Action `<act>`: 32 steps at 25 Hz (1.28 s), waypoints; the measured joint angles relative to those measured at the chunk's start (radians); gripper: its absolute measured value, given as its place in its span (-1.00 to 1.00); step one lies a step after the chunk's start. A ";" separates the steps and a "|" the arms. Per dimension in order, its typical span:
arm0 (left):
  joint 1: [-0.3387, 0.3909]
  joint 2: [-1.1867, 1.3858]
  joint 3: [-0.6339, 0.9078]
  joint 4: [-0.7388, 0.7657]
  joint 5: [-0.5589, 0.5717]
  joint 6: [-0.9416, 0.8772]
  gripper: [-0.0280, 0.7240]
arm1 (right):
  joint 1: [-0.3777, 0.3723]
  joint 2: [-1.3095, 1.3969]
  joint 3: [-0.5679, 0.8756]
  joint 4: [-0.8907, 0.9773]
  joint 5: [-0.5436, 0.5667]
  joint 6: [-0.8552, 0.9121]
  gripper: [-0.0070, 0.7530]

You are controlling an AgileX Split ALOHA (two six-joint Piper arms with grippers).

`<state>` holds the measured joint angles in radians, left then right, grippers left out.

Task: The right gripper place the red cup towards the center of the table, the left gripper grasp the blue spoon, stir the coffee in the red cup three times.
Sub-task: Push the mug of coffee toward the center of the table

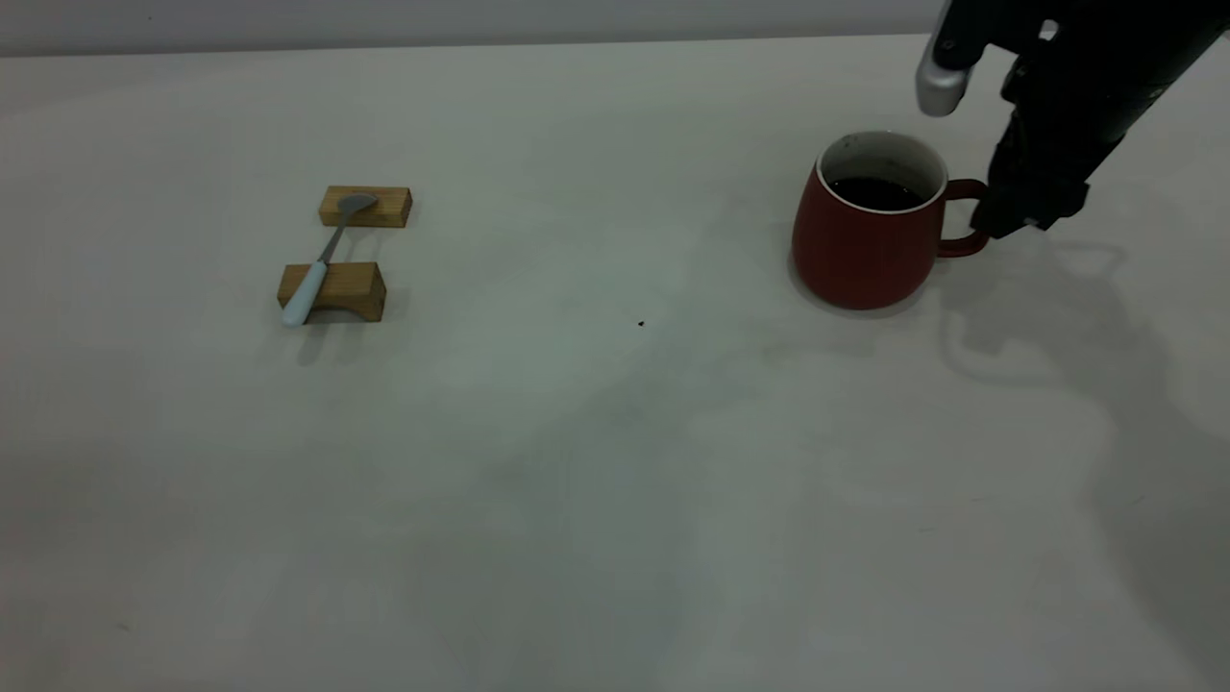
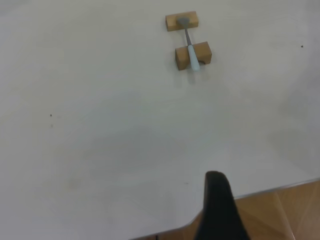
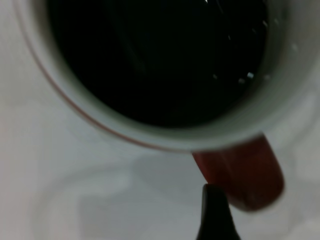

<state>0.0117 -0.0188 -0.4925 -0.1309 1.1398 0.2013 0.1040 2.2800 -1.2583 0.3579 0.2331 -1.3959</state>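
Cup [image 1: 865, 245] stood upright near the table's [image 1: 596, 481] far right corner, holding dark coffee [image 1: 874, 193], its handle turned toward the right edge. The right gripper [image 1: 999, 207] sat at that handle, though whether its fingers were apart or clamped on it could not be told. Toward the left edge, the spoon [image 1: 322, 258] lay bridged across two wooden blocks [image 1: 332, 290], while one finger [image 2: 220, 210] of the left gripper hung over a table edge, well apart from it.

**2 wooden blocks and a strip of floor**

2 tan wooden blocks [image 1: 348, 250] sit near each other but apart; the nearer one [image 1: 332, 291] has an arched underside. Past a rounded corner, brown wood-grain flooring [image 2: 285, 210] shows.
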 joint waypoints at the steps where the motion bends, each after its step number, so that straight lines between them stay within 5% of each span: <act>1: 0.000 0.000 0.000 0.000 0.000 0.000 0.60 | 0.005 0.004 0.000 0.016 -0.003 -0.025 0.44; 32: 0.000 0.000 0.000 0.000 0.000 0.000 0.60 | 0.311 0.023 -0.118 0.464 -0.035 -0.444 0.44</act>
<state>0.0117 -0.0188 -0.4925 -0.1309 1.1398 0.2013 0.4155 2.3031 -1.3761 0.8220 0.1979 -1.8398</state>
